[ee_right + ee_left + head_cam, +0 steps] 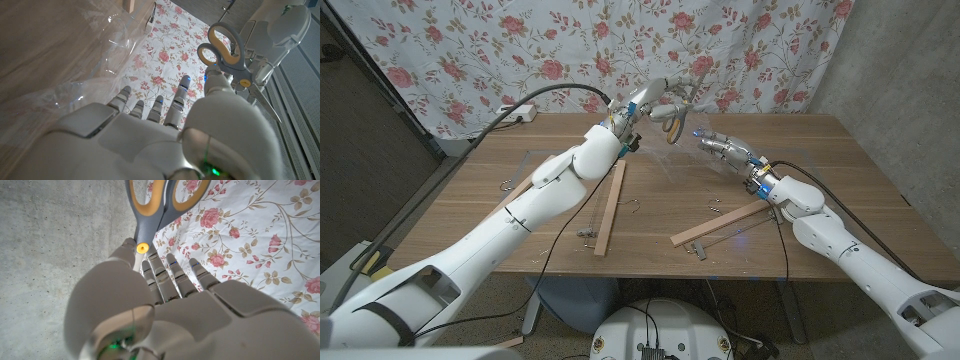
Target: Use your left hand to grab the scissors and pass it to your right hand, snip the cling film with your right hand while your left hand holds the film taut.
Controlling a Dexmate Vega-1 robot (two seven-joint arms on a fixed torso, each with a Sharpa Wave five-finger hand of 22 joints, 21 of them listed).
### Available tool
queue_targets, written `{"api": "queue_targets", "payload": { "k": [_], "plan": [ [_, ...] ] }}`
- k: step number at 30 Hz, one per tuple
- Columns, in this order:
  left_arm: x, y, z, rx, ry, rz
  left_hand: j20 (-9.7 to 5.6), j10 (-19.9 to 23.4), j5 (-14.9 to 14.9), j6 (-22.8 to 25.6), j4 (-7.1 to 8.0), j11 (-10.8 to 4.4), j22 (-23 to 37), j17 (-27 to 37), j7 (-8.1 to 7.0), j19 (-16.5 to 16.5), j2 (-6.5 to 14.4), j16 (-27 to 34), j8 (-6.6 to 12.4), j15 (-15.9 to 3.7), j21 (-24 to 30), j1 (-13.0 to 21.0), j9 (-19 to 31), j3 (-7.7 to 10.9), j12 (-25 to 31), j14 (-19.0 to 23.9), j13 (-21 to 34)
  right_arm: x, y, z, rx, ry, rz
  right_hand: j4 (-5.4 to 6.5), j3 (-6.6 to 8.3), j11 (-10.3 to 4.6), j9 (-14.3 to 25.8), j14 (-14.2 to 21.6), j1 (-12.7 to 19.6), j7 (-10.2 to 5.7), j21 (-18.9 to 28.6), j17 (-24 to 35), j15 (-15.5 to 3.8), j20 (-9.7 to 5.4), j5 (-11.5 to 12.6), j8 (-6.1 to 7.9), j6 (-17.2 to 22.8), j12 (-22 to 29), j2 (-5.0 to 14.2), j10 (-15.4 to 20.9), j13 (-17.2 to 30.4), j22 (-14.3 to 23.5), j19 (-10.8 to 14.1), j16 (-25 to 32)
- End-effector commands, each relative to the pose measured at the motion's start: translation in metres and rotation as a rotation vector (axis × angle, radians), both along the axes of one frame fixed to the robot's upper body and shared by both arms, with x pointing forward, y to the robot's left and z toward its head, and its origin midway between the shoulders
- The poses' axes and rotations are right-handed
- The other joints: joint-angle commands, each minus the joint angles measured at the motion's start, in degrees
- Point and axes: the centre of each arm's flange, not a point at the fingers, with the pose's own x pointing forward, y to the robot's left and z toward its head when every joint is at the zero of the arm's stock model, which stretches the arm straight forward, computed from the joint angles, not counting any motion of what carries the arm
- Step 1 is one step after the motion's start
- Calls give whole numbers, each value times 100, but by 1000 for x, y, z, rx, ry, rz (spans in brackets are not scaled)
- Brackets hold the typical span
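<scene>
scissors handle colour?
Grey with orange inner loops on the scissors; clearest in the right wrist view.

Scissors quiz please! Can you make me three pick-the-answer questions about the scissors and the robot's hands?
1. Where are the scissors?
A. lying on the table
B. held up in the air
C. on the floor

2. What colour lines the inside of the scissors' handle loops?
A. orange
B. green
C. pink

3. What is the right hand doing?
A. gripping a wooden slat
B. holding the scissors
C. holding nothing, fingers apart

Answers:
1 B, the left hand grips them above the table.
2 A, both wrist views show grey handles with orange inside.
3 C, its fingers reach towards the scissors.
</scene>
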Motion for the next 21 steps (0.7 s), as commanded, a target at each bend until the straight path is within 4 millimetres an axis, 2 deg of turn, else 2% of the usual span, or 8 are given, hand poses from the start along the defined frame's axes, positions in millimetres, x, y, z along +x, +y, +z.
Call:
{"api": "queue_targets", "payload": {
  "k": [1, 14, 20, 21],
  "plan": [
    [1, -5, -3, -5, -18, 4, 57, 297, 30, 50, 6, -278, 22, 13, -13, 11, 60, 29, 6, -97, -3, -8, 13, 51, 13, 7, 86, 1, 16, -7, 79, 11, 2, 9, -80, -53, -8, 47, 42, -11, 38, 21, -311, 81, 66, 38, 211, 60, -115, 102, 13, 8, 40, 31],
    [6, -13, -9, -11, -18, 4, 55, 293, 32, 53, 4, -278, 22, 20, -13, 12, 59, 32, 2, -100, -1, -6, 14, 59, 0, 3, 100, -2, 23, -12, 119, 23, 45, 49, -185, -20, -16, 56, 106, -14, 13, 29, -331, 102, 115, -88, 262, 12, -139, 108, 14, 9, 18, 27],
    [7, -16, -10, -12, -16, -7, 53, 293, 33, 70, 4, -278, 22, 27, -3, 13, 64, 39, 6, -107, 0, -4, 15, 60, -5, 6, 105, -3, 25, -13, 112, 24, 65, 59, -209, 4, -19, 18, 148, -17, -3, 31, -329, 112, 124, -192, 145, -30, -118, 43, 13, 8, -33, 10],
    [7, -16, -10, -12, -14, -8, 51, 292, 34, 66, 2, -277, 22, 26, -8, 14, 63, 37, 4, -108, 0, -1, 15, 63, -6, 4, 106, -3, 25, -13, 109, 25, 70, 65, -220, -13, -20, -10, 163, -14, -10, 32, -344, 86, 127, -249, 60, -51, -108, 2, 13, 8, -59, -1]
  ]
}}
